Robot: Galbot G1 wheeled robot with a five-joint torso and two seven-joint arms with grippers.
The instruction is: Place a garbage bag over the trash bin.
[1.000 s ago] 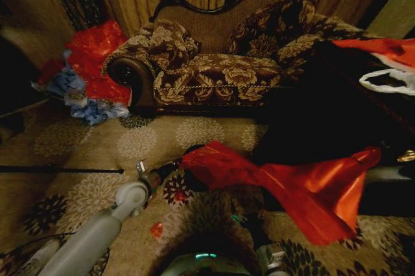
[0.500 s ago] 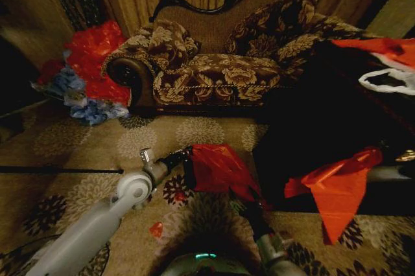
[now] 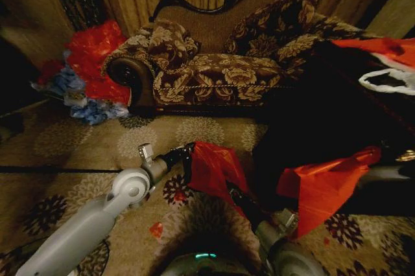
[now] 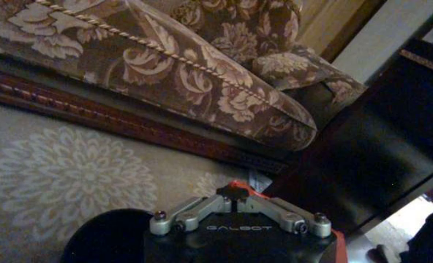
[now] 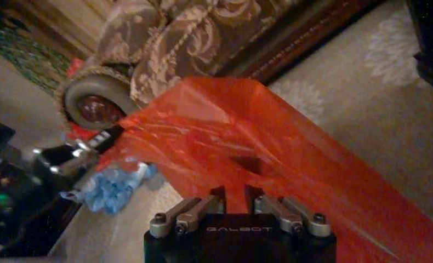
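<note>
Far left of the head view, upper part, I have the heap of red and blue bags against the sofa's arm. Below it, coming in from the lower left corner, is my left arm, and its left gripper sits just left of centre, right at the left edge of the garbage bag. In the left wrist view that gripper has its fingers pressed together, a sliver of red plastic poking out at the tips, so I read it as pinching the bag's edge. A dark rounded shape in the lower left of that wrist view may be the trash bin; I cannot be sure.

Centre of the head view: the bag hangs as a crumpled red mass over the patterned carpet, with the sofa across the top behind it. I cannot make out the bin's rim under the bag from the head camera.

Just right of centre, low, my right arm rises from the bottom edge, and the right gripper meets the bag's lower right side. In the right wrist view its fingers stand slightly apart right against the red sheet; I cannot tell whether they grip it.

Further right, a larger orange-red bag hangs beside the dark furniture.
</note>
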